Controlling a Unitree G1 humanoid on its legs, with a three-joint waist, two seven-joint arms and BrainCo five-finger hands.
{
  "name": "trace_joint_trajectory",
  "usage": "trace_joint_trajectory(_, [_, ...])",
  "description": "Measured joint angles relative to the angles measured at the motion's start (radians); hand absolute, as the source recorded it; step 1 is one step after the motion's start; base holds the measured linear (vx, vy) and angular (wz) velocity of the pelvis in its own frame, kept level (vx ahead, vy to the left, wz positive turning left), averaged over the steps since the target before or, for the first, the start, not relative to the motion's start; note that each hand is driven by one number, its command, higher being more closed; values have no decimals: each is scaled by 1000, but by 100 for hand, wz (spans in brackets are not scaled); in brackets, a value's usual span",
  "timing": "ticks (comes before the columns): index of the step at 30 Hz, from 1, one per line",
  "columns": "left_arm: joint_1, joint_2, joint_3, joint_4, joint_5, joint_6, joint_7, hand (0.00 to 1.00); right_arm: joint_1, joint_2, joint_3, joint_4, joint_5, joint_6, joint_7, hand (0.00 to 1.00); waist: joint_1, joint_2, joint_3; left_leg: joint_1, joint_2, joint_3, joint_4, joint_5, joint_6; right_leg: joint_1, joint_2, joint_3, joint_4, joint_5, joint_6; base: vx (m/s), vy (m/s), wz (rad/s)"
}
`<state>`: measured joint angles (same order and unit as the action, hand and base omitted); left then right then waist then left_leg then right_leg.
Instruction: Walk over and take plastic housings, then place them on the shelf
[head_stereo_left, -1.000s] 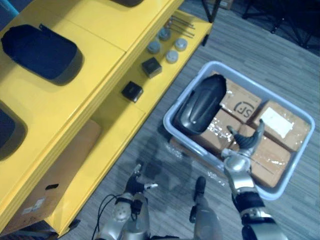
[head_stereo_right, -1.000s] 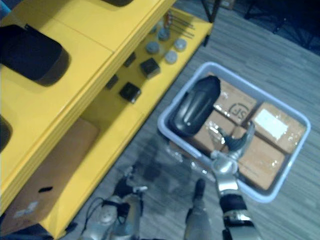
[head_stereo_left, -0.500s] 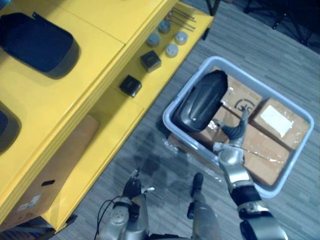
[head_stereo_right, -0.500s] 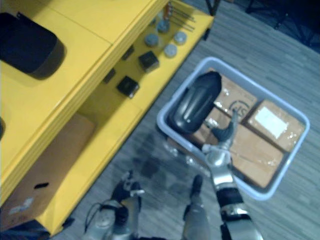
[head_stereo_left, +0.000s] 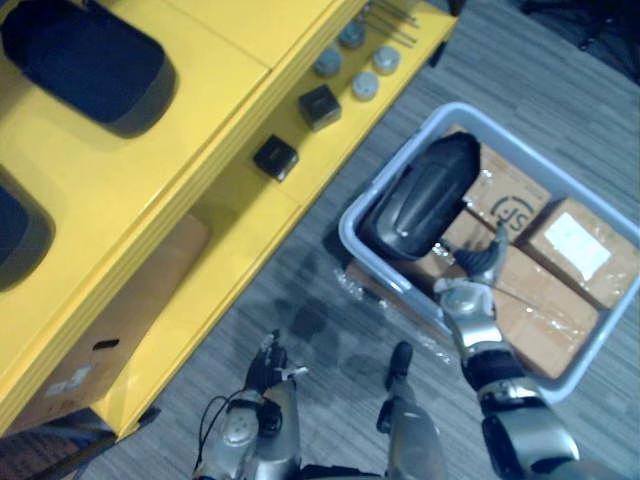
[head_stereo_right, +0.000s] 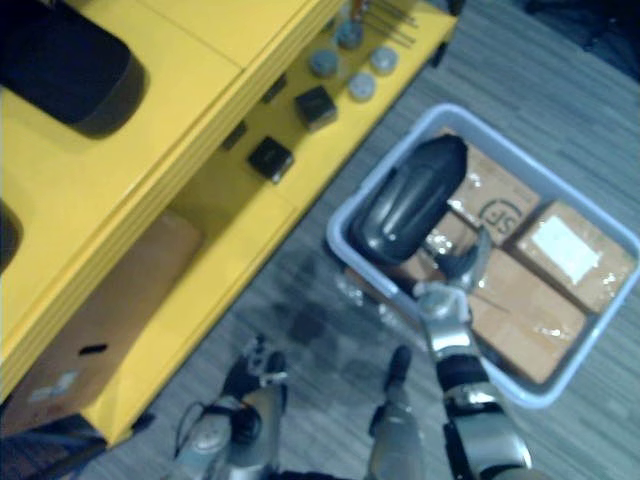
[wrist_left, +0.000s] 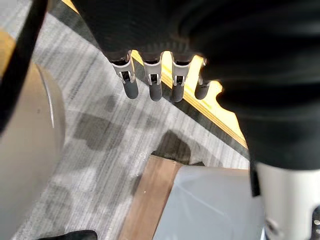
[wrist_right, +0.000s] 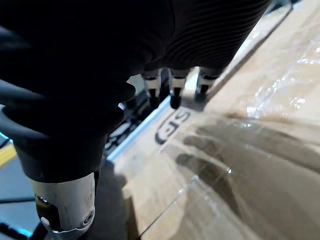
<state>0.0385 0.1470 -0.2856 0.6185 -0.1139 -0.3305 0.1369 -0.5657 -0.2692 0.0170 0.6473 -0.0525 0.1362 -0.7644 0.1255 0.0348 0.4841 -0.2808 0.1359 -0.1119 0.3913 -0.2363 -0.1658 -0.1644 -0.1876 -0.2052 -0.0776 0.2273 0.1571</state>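
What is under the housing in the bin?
Film-wrapped cardboard boxes line the bin; the housing lies on them. What is directly beneath it is covered.

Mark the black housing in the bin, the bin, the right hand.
black housing (head_stereo_left: 420, 200), left eye view, shell's middle
bin (head_stereo_left: 350, 228), left eye view, rim's left corner
right hand (head_stereo_left: 478, 272), left eye view, fingers

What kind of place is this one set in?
Probably a workshop or factory stockroom: yellow shelving holding small parts and dark housings, and a grey bin of cardboard boxes on the floor.
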Motion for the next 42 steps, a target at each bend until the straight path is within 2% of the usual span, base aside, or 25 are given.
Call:
trace_joint_trajectory(4, [-1, -1, -2, 0, -6, -3, -1, 0, -11, -11, -1, 12, -3, 35, 2, 0, -1, 6, 4, -10, 0, -3, 2, 0, 0, -12, -1, -4, 11, -2, -2, 1, 1, 1])
trace_joint_trajectory(7, [-2, -1, -3, 2, -8, -11, -1, 0, -16, -25, -15, 45, -3, 37, 8, 0, -1, 12, 7, -19, -3, -15, 3, 3, 1, -14, -3, -17, 16, -4, -3, -6, 2, 11])
trace_joint_trajectory(15, [-20, -8, -12, 26, -37, -21, -1, 0, -80, -79, -15, 118, -36, 30, 100, 0, -2, 36, 19, -45, -9, -38, -2, 24, -3, -44, -10, -33, 53, -20, 0, -30, -9, 8])
trace_joint_trajectory(16, [-25, -8, -12, 31, -38, -21, -1, 0, -91, -89, -14, 139, -41, 26, 110, 100, -3, 40, 21, -51, -10, -48, -7, 31, -5, -44, -10, -42, 54, -20, 0, -28, -23, 22])
trace_joint_trajectory(18, [-29, -8, -13, 36, -38, -22, -1, 0, -104, -98, -13, 171, -46, 23, 109, 100, -1, 40, 21, -50, -10, -54, -25, 45, -7, -46, -11, -47, 54, -20, 0, -27, -27, 17])
trace_joint_trajectory(24, [-38, -6, -44, 43, -43, -32, -1, 0, -129, -179, 14, 239, -130, 59, 112, 100, -1, 41, 22, -34, -16, -69, -89, 91, -13, -45, -20, -70, 59, -22, -4, -25, -24, 11])
trace_joint_trajectory(33, [-40, -6, -74, 41, -44, -33, 2, 0, -156, -214, 37, 286, -216, 102, 125, 100, -2, 50, 23, -13, -15, -75, -142, 127, -17, -45, -26, -85, 68, -27, -10, -3, -10, 4])
trace_joint_trajectory(42, [-29, -2, -85, 17, -44, -33, 15, 0, -148, -238, 45, 269, -239, 120, 158, 100, -5, 57, 19, 7, -17, -74, -175, 147, -18, -39, -31, -87, 70, -27, -10, 0, -1, 1])
